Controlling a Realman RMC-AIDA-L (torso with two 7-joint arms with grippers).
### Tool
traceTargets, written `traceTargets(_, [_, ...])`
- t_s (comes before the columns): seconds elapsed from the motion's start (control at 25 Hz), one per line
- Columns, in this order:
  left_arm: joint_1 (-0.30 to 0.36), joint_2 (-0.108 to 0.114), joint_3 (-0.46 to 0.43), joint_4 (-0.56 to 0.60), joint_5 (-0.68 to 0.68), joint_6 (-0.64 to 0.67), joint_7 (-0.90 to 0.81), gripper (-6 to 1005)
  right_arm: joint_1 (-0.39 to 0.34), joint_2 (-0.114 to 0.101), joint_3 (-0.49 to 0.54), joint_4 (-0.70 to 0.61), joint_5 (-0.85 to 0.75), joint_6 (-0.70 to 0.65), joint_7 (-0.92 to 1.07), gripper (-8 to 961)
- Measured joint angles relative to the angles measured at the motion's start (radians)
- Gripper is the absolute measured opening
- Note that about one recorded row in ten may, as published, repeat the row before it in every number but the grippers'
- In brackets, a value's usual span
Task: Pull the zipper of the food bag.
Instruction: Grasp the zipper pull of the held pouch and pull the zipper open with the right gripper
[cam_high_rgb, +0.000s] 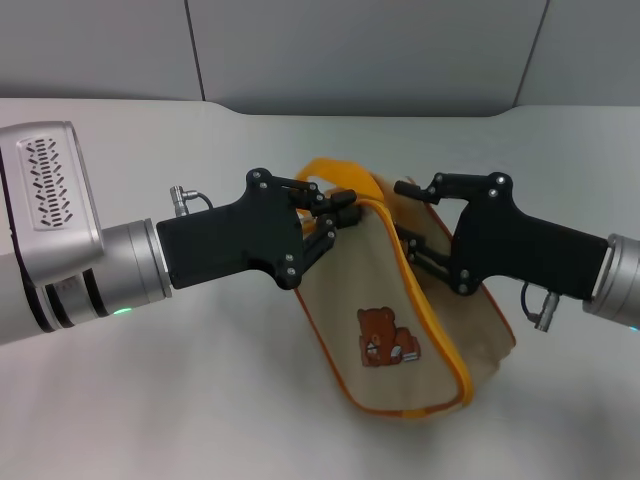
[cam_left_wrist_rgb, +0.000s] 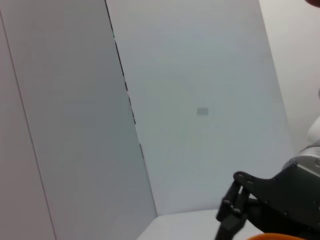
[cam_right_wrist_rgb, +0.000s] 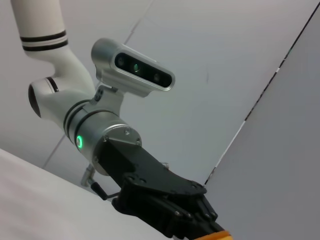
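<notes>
Boxy beige canvas food bag (cam_high_rgb: 400, 330) with orange-yellow piping lies tilted on the pale grey table (cam_high_rgb: 150, 400), roughly centre of the head view, brown bear patch (cam_high_rgb: 388, 337) facing the camera. The orange-yellow loop handle (cam_high_rgb: 335, 175) arcs over the bag's far upper end. Left gripper (cam_high_rgb: 345, 212), black, reaches in from the left and sits at the bag's upper corner, its fingertips drawn together on the piped edge where the zip track begins; the small silver zipper pull itself is hidden between the fingers, so cannot tell whether it is the pull or only the trim that is pinched. Right gripper (cam_high_rgb: 412, 240), black, comes in from the right and presses against the bag's far side behind the piped edge; it is part open. Right wrist view: the left gripper (cam_right_wrist_rgb: 200, 212) seen from the other side, fingers bunched tight over a sliver of orange trim, green light on the arm's silver wrist. Left wrist view: mostly grey wall panels (cam_left_wrist_rgb: 200, 100), with the right gripper's black body (cam_left_wrist_rgb: 270, 200) and a strip of orange trim at the lower edge.
</notes>
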Motion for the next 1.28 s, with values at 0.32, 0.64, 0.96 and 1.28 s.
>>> traceTargets(0.32, [-0.003, -0.001, 0.002, -0.001, 0.000, -0.001, 0.000, 74, 0.006, 0.000, -0.052, 0.016, 0.005, 0.033, 0.000, 187])
traceTargets(0.64, [-0.001, -0.002, 0.001, -0.004, 0.000, -0.001, 0.000, 74, 0.008, 0.000, -0.053, 0.023, 0.003, 0.040, 0.001, 36])
traceTargets(0.96, [0.021, 0.000, -0.004, 0.000, -0.039, -0.002, 0.000, 74, -0.024, -0.001, -0.054, 0.024, -0.002, 0.041, 0.013, 1])
traceTargets(1.28, [0.032, 0.004, -0.015, 0.002, -0.083, -0.048, 0.000, 74, -0.069, -0.006, -0.054, 0.023, -0.003, 0.039, 0.014, 1])
